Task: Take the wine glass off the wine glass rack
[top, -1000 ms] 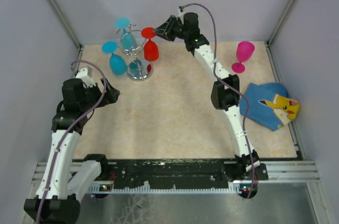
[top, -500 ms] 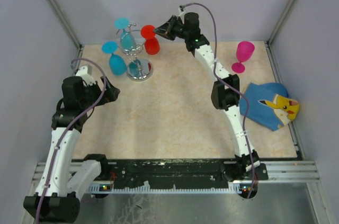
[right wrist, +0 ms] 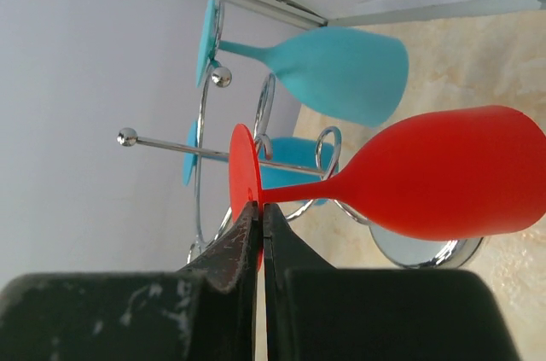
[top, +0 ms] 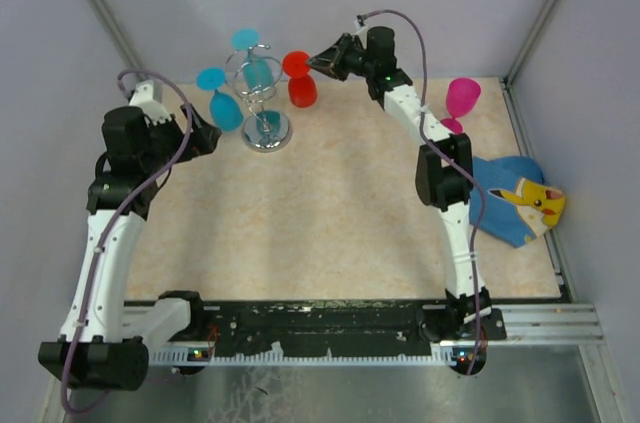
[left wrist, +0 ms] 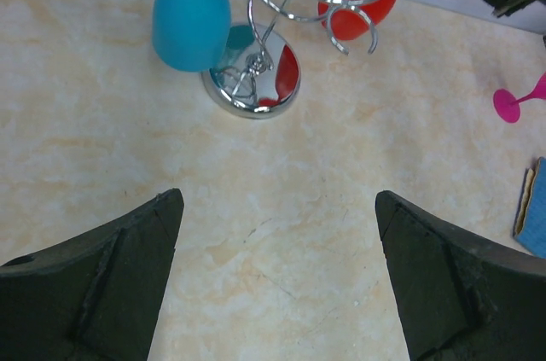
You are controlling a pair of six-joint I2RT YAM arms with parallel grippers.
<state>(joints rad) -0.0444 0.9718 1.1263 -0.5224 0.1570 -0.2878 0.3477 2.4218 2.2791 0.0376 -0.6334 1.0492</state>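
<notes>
Might drop the red glass (right wrist: 444, 173), pinched only by its foot's edge in the clenched right gripper (right wrist: 260, 224) beside the rack's (left wrist: 256, 92) wires, if swung or snagged, with the left gripper (left wrist: 277, 199) gaping.

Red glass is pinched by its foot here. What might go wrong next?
The right tool grips only the foot rim of the red glass, whose bowl hangs far out, so it may pivot or slip. Its stem sits close to curled wires of the rack; a snag might rock it and shake the blue glasses loose.
</notes>
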